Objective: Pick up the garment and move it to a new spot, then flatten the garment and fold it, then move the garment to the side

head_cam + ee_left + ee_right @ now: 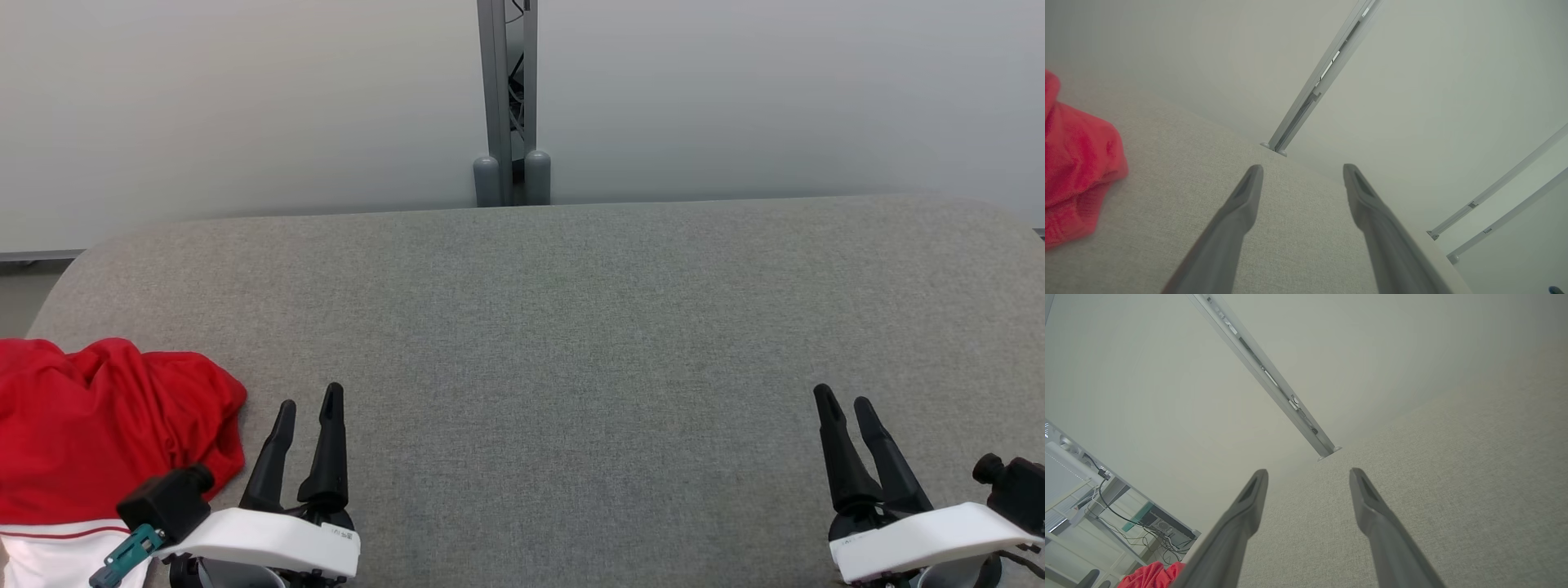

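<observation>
Two grippers are nearest us, low in the head view, and both stand spread wide with nothing between their fingers: our left gripper (310, 394) at the lower left, our right gripper (841, 394) at the lower right, all four fingers pointing away over the grey table (571, 327). Just left of our left gripper lies the garment (98, 425), a crumpled red heap with a white part and a thin red stripe at its near end, on the table's near left corner. Its right edge comes close beside the left gripper's outer finger but does not touch it; the left wrist view shows a strip of table between the red cloth and that finger. From our right gripper the garment is well apart, across the width of the table, and the right wrist view shows a scrap of red low at its left. Farther off, the table's grey cloth runs to its rounded far edge. Beyond that edge a grey post (510, 98) rises against a pale wall (245, 106).
</observation>
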{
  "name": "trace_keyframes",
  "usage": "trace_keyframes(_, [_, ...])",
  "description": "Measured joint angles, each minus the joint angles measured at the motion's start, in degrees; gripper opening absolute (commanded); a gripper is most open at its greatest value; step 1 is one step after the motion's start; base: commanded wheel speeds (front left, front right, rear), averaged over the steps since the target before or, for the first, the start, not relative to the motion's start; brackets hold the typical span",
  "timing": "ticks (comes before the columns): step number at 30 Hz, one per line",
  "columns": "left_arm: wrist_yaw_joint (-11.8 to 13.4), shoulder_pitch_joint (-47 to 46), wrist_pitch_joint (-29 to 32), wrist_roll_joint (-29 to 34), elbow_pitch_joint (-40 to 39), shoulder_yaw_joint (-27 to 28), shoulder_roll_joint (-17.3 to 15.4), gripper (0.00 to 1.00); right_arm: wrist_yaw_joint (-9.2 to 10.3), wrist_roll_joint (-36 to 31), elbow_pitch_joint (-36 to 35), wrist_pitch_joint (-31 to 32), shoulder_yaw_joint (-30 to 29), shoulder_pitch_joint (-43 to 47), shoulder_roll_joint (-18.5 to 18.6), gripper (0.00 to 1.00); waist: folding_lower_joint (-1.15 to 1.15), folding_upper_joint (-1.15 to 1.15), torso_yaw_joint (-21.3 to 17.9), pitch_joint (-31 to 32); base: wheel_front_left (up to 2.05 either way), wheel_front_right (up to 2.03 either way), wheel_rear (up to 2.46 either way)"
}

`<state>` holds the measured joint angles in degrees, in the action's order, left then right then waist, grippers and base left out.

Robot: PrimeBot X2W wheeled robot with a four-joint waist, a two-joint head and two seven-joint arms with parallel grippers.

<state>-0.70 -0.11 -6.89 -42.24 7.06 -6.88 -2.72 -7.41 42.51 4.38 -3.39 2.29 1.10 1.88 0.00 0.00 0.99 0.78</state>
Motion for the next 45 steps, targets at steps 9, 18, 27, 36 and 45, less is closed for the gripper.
trace_keyframes(9, [1.8, 0.3, -1.2, 6.4, -1.8, -0.8, -0.5, 1.0, 0.0, -5.4, -1.0, -1.8, -0.2, 0.0, 0.1, 1.0, 0.0, 0.0, 0.5, 0.2, 0.0, 0.0, 0.0])
trace_keyframes(18, [3.0, 0.8, -2.3, 12.1, -2.8, -2.0, -1.1, 1.0, 0.0, -9.5, -1.3, -3.3, -1.2, 0.2, 0.2, 1.0, 0.0, 0.0, 1.0, 0.6, 0.0, 0.0, 0.0])
trace_keyframes(27, [4.5, 1.4, -3.5, 17.9, -3.5, -2.4, -1.6, 1.0, 0.0, -14.5, -1.5, -4.9, -0.4, 0.2, 0.3, 1.0, 0.0, 0.0, 1.2, 1.1, 0.0, 0.0, 0.0])
trace_keyframes(36, [5.8, 2.0, -4.4, 23.1, -3.6, -3.2, -2.3, 1.0, -0.01, -19.6, -1.2, -6.3, 1.1, 0.2, 0.4, 1.0, 0.0, 0.0, 1.4, 1.1, 0.0, 0.0, 0.0])
trace_keyframes(45, [6.8, 2.3, -5.4, 27.0, -4.2, -3.6, -2.5, 1.0, -0.01, -24.6, -0.5, -7.8, 0.3, 0.2, 0.5, 1.0, 0.0, 0.0, 1.6, 1.2, 0.0, 0.0, 0.0])
